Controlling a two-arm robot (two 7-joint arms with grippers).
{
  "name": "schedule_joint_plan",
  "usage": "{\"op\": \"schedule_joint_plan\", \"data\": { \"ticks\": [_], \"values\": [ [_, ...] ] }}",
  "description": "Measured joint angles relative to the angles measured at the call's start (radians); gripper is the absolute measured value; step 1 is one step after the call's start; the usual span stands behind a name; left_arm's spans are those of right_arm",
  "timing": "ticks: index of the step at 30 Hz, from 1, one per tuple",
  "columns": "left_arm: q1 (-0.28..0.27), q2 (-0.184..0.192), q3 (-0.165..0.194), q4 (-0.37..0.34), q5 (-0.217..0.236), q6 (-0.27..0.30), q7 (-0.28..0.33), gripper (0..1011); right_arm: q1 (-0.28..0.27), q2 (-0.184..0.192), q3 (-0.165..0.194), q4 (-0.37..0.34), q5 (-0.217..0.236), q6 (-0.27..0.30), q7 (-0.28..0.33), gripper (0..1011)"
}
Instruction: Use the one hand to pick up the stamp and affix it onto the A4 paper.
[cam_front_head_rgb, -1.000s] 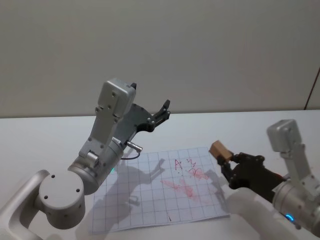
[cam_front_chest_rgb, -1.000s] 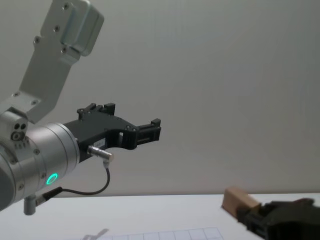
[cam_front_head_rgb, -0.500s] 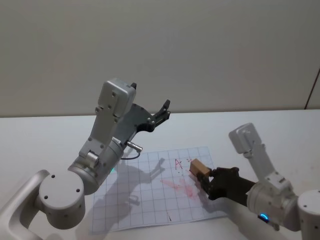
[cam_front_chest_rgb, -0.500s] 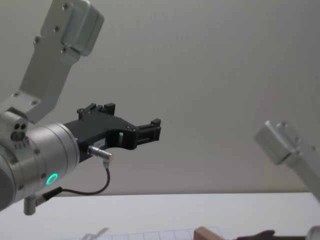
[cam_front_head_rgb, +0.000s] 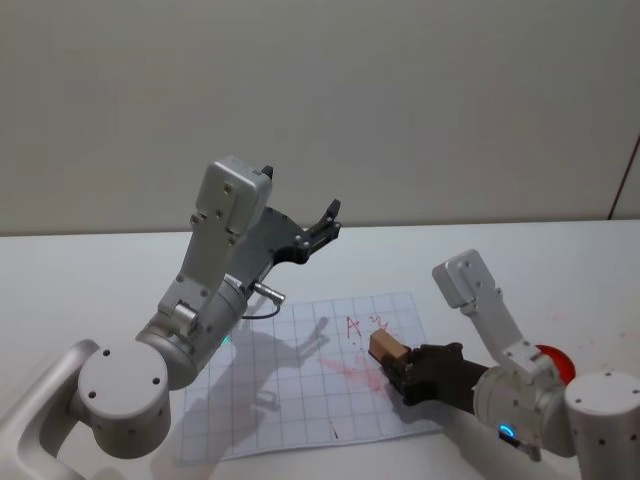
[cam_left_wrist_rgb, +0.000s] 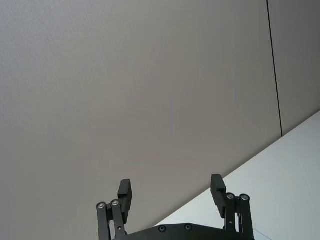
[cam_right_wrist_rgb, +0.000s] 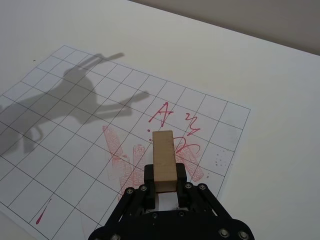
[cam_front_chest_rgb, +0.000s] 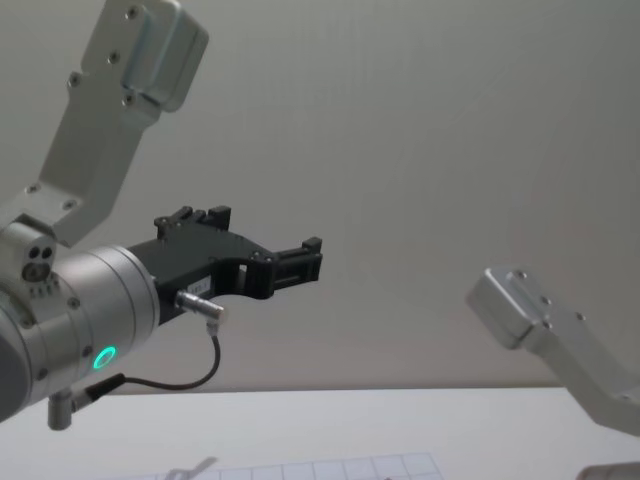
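Press stamp (cam_right_wrist_rgb: 164, 157), clamped in right gripper (cam_right_wrist_rgb: 165, 181) jaws, squarely onto A4 paper (cam_right_wrist_rgb: 75, 125); avoid sliding. Left gripper (cam_left_wrist_rgb: 172, 192) aloft, jaws apart.

One stamp (cam_right_wrist_rgb: 164, 159), one A4 paper (cam_right_wrist_rgb: 210, 116), two hands (cam_left_wrist_rgb: 171, 186) (cam_right_wrist_rgb: 165, 178)

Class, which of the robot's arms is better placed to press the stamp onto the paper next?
Right. The right claw grips the stamp directly over the paper; the left claw hangs open, raised high, holding nothing.

left pincer (cam_left_wrist_rgb: 170, 186) raised high — spread | right pincer (cam_right_wrist_rgb: 165, 182) low — clamped
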Motion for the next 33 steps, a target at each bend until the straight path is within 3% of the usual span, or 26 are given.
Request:
{"op": "schedule_joint_plan", "data": {
  "ticks": [8, 18, 26, 33],
  "values": [
    [0.0, 0.0, 0.0, 0.0, 0.0, 0.0, 0.0, 1001, 0.009, -0.009, -0.006, -0.006, 0.003, 0.005, -0.007, 217],
    [0.0, 0.0, 0.0, 0.0, 0.0, 0.0, 0.0, 1001, 0.014, -0.011, 0.008, -0.062, 0.048, -0.012, -0.03, 217],
    [0.0, 0.0, 0.0, 0.0, 0.0, 0.0, 0.0, 1001, 0.01, 0.008, 0.04, -0.125, 0.096, -0.034, -0.081, 217],
    [0.0, 0.0, 0.0, 0.0, 0.0, 0.0, 0.0, 1001, -0.012, 0.049, 0.082, -0.17, 0.127, -0.043, -0.134, 217]
  ]
}}
